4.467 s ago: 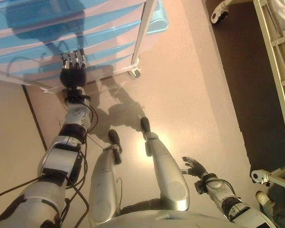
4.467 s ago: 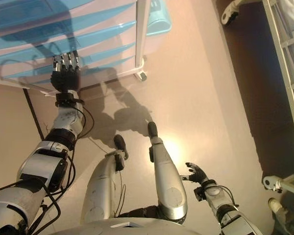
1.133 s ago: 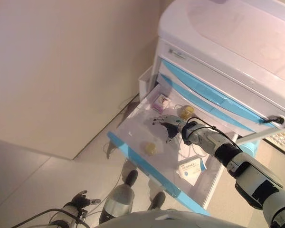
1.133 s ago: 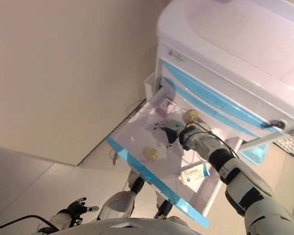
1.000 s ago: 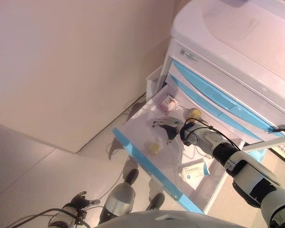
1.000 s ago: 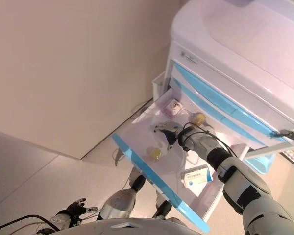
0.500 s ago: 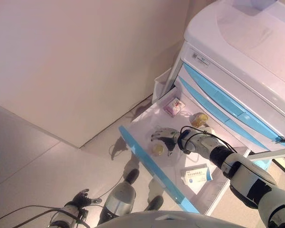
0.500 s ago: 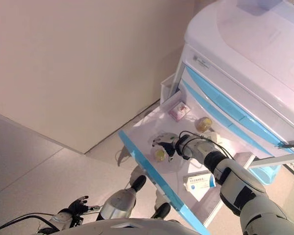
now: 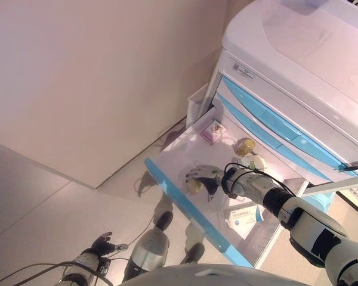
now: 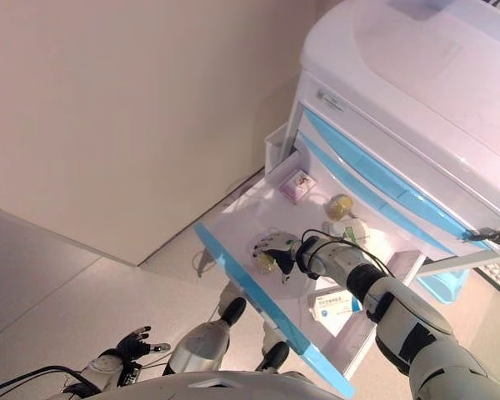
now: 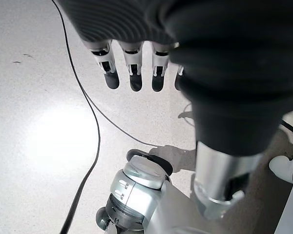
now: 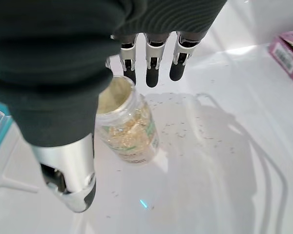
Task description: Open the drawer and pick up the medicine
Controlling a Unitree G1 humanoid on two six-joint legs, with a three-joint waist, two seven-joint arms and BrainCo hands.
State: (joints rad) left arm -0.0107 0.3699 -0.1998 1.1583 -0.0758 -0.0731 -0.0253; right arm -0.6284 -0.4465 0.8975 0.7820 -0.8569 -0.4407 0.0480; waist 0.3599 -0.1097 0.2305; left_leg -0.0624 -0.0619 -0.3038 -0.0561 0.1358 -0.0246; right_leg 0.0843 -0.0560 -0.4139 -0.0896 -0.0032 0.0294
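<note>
A small clear glass jar of yellow-gold capsules (image 12: pixel 127 129) is standing upright on the white floor of the pulled-out drawer with a blue front edge (image 9: pixel 185 205), near that front edge. The right robot hand (image 10: pixel 277 247) is hovering directly over the jar, with its fingers (image 12: pixel 153 68) straight and apart from the thumb, so the jar is showing between them but is not being gripped. Deeper in the same drawer a small pink box (image 9: pixel 213 131) and another small jar with a yellow lid (image 9: pixel 245 146) are lying, and a white-and-blue flat medicine box (image 9: pixel 242 216) is lying near the right arm. The drawer is belonging to a white cabinet with blue drawer fronts (image 9: pixel 298 77). The left robot hand (image 9: pixel 101 245) is hanging low over the pale floor (image 11: pixel 34 97), with fingers relaxed and apart, holding nothing.
</note>
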